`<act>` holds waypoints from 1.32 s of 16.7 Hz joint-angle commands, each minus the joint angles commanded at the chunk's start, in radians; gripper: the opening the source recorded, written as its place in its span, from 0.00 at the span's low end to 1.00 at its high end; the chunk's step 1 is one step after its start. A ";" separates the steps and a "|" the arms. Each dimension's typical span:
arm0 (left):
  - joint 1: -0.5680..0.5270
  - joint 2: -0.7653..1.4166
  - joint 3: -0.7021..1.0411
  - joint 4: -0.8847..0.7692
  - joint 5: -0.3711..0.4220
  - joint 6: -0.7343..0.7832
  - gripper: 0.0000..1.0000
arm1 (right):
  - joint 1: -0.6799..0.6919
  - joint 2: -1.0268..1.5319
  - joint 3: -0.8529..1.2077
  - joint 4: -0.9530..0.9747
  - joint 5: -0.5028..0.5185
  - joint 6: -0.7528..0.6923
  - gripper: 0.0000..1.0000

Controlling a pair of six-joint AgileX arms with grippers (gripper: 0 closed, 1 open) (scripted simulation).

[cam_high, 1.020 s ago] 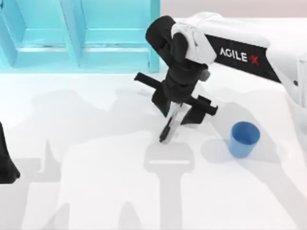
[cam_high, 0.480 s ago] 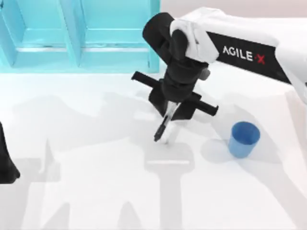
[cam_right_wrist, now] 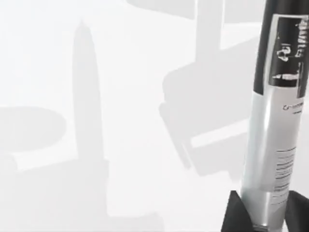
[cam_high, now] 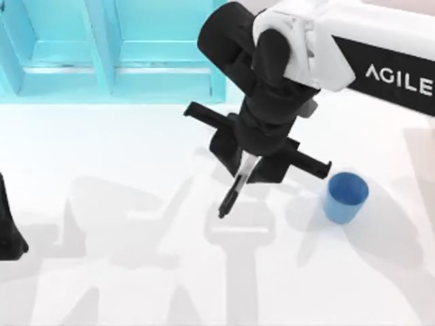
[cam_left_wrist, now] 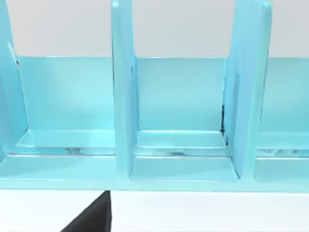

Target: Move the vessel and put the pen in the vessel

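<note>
Your pen [cam_high: 234, 187] hangs tip-down, tilted, pinched by its upper barrel in the right pincer [cam_high: 248, 163], clear of the counter [cam_high: 136, 272] as far as the shadow suggests; that keeps its free end ready to drop into the vessel [cam_high: 345, 197]. The vessel stands upright nearby, toward the counter's right. Your right arm reaches in from the right, wrist pointing down. The left pincer [cam_high: 10, 234] sits parked at the left edge; you cannot tell its state.

Pen [cam_high: 234, 190] left of vessel [cam_high: 345, 197]

White AgileX-lettered arm [cam_high: 367, 47], black claw [cam_high: 246, 168]
</note>
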 joint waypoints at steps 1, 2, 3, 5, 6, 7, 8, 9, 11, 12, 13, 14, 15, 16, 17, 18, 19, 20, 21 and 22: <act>0.000 0.000 0.000 0.000 0.000 0.000 1.00 | 0.006 -0.013 -0.011 -0.005 0.000 0.006 0.00; 0.000 0.000 0.000 0.000 0.000 0.000 1.00 | 0.007 -0.016 -0.013 -0.007 0.000 0.007 0.00; 0.000 0.000 0.000 0.000 0.000 0.000 1.00 | 0.007 -0.016 -0.013 -0.007 0.000 0.007 0.00; 0.000 0.000 0.000 0.000 0.000 0.000 1.00 | 0.002 -0.012 -0.010 -0.004 -0.001 0.007 0.00; 0.000 0.000 0.000 0.000 0.000 0.000 1.00 | 0.002 -0.012 -0.010 -0.004 -0.001 0.007 0.00; 0.000 0.000 0.000 0.000 0.000 0.000 1.00 | 0.003 -0.015 -0.015 0.005 0.005 0.000 0.00; 0.000 0.000 0.000 0.000 0.000 0.000 1.00 | 0.007 -0.022 -0.027 0.025 0.018 -0.013 0.00; 0.000 0.000 0.000 0.000 0.000 0.000 1.00 | 0.012 -0.031 -0.045 0.055 0.037 -0.032 0.00; 0.000 0.000 0.000 0.000 0.000 0.000 1.00 | 0.025 -0.057 -0.098 0.142 0.093 -0.088 0.00; 0.000 0.000 0.000 0.000 0.000 0.000 1.00 | 0.033 -0.073 -0.132 0.197 0.129 -0.122 0.00; 0.000 0.000 0.000 0.000 0.000 0.000 1.00 | 0.042 -0.092 -0.172 0.259 0.171 -0.161 0.00; 0.000 0.000 0.000 0.000 0.000 0.000 1.00 | 0.052 -0.112 -0.215 0.328 0.217 -0.204 0.00; 0.000 0.000 0.000 0.000 0.000 0.000 1.00 | 0.063 -0.134 -0.263 0.404 0.268 -0.251 0.00; 0.000 0.000 0.000 0.000 0.000 0.000 1.00 | 0.075 -0.157 -0.314 0.484 0.323 -0.300 0.00; 0.000 0.000 0.000 0.000 0.000 0.000 1.00 | 0.088 -0.182 -0.367 0.570 0.380 -0.353 0.00; 0.000 0.000 0.000 0.000 0.000 0.000 1.00 | 0.102 -0.208 -0.423 0.659 0.440 -0.407 0.00; 0.000 0.000 0.000 0.000 0.000 0.000 1.00 | 0.117 -0.234 -0.480 0.751 0.503 -0.462 0.00; 0.000 0.000 0.000 0.000 0.000 0.000 1.00 | 0.132 -0.261 -0.539 0.846 0.566 -0.520 0.00; 0.000 0.000 0.000 0.000 0.000 0.000 1.00 | 0.148 -0.289 -0.598 0.942 0.631 -0.577 0.00; 0.000 0.000 0.000 0.000 0.000 0.000 1.00 | 0.165 -0.317 -0.658 1.040 0.697 -0.635 0.00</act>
